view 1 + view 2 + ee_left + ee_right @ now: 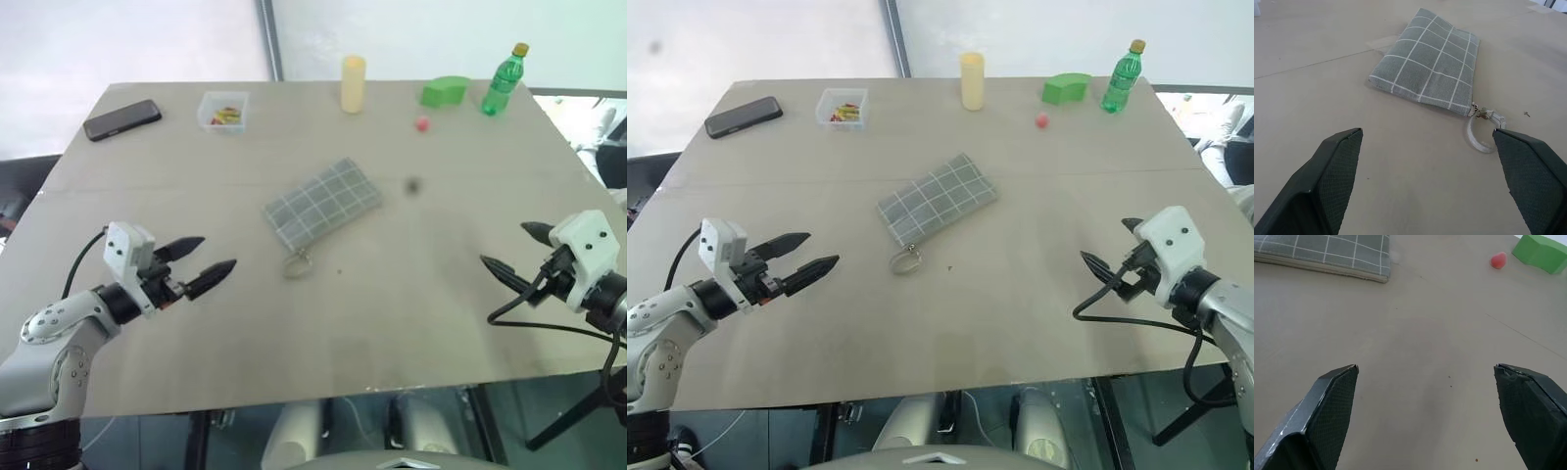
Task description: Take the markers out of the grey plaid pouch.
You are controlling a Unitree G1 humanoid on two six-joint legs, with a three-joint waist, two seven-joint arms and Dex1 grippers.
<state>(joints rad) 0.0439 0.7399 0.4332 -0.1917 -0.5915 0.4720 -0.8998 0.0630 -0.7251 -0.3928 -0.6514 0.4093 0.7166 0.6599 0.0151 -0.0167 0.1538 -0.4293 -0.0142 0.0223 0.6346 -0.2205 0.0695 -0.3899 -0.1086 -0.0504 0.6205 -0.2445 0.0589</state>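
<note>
The grey plaid pouch (pixel 322 205) lies flat and closed in the middle of the table, its ring pull (pixel 299 262) on the near end. No markers are visible; whatever the pouch holds is hidden. My left gripper (pixel 208 259) hovers open over the table, left of the pouch and apart from it, pointing toward the ring pull (pixel 1483 132). Off at the table's right side, my right gripper (pixel 509 253) is open as well, with nothing between its fingers, far from the pouch (pixel 1327 253).
Along the far edge stand a black phone (pixel 121 119), a small clear box (pixel 223 110), a pale yellow cylinder (pixel 353 83), a green block (pixel 444 92), a small red ball (pixel 422 123) and a green bottle (pixel 504 80). The table's near edge (pixel 294 399) runs below both grippers.
</note>
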